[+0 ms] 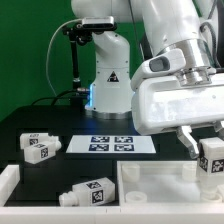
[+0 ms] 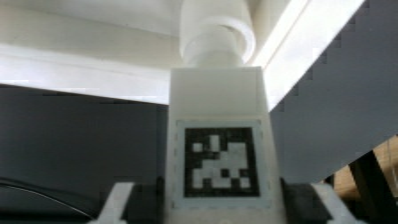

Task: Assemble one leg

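Jaws: clamped on 1 leg [image 1: 211, 158], tag facing the wrist camera.
Leg: upright at the exterior view's right, over the tray-like part [image 1: 150, 183].
Spare legs [image 1: 38, 148]: 3, lying on the tabletop [image 1: 75, 165].

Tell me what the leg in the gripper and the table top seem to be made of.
The leg: probably white plastic, matte with a faint sheen, judging by its smooth, uniform faces; its tag looks like a printed sticker. The table: black and matte, perhaps cloth or coated board; unclear.
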You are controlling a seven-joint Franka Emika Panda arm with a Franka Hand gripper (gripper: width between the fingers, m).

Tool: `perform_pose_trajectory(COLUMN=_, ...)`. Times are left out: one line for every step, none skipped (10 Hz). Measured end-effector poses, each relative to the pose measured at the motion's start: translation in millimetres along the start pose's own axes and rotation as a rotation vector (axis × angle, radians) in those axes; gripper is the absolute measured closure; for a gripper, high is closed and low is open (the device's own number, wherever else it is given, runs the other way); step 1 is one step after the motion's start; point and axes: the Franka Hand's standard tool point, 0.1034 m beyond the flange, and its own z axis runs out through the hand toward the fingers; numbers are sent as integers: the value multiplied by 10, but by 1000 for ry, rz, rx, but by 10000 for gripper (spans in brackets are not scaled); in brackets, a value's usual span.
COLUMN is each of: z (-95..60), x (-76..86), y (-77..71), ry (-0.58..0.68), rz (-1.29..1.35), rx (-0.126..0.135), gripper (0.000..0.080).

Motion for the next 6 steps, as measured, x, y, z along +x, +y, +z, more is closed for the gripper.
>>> perform_pose_trajectory(z=36, x=-9, y=-7, ry=-2, rz=2, rx=2, gripper=514)
perform_pose_trajectory(z=69, x=-37, y=-13, ry=-7, rz=4, rx=4, gripper=514)
perform_pose_trajectory(z=95, x=-75, y=-19, ry=-13, rz=6, rx=6, gripper=514)
perform_pose_trajectory(z=111, x=-109, y=-31, ry=-18, rz=6, rx=8, gripper=514)
perform_pose_trajectory(z=119, x=-131, y=-45, ry=-16, rz=6, rx=7, gripper=514)
perform_pose_trajectory(z=121, x=-135, y=-60, ry=-5, rz=4, rx=1, gripper=514)
